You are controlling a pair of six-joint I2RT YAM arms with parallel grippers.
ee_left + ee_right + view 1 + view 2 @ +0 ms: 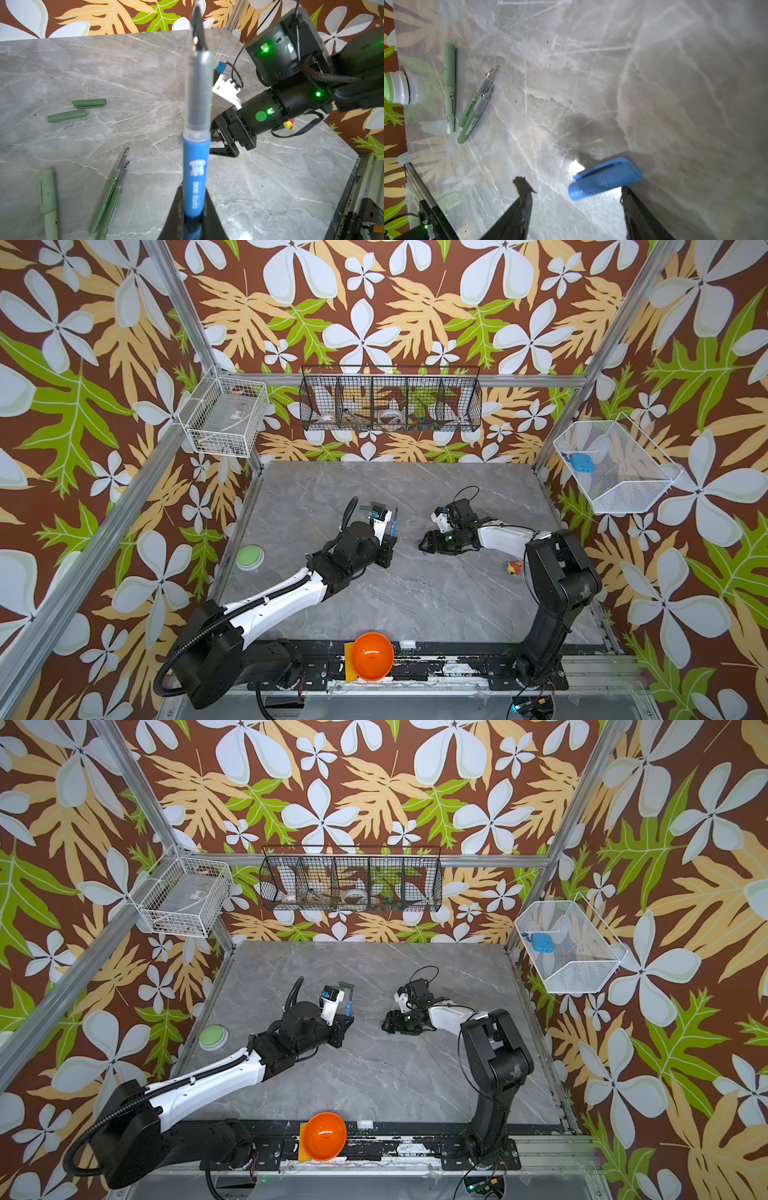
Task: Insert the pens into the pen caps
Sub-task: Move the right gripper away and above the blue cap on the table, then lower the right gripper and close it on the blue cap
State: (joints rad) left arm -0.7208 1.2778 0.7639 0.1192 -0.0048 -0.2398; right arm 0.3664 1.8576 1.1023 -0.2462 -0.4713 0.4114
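Note:
My left gripper [192, 220] is shut on the blue pen [195, 166], whose uncapped tip points away from the wrist; both show in a top view as gripper [393, 533] and pen [396, 517]. My right gripper [575, 189] is open and low over the table. The blue pen cap [606, 178] lies on the table just past its fingertips, close to one finger and not gripped. Two dark green pens [110, 193] lie side by side, uncapped. A pale green pen [48, 199] wears a cap. Two dark green caps [89, 103] [66, 116] lie loose.
A green button [250, 558] sits at the table's left edge. An orange bowl [372, 655] stands at the front rail. A small yellow and red toy [514, 567] lies by the right arm. Wire baskets [390, 398] hang on the walls.

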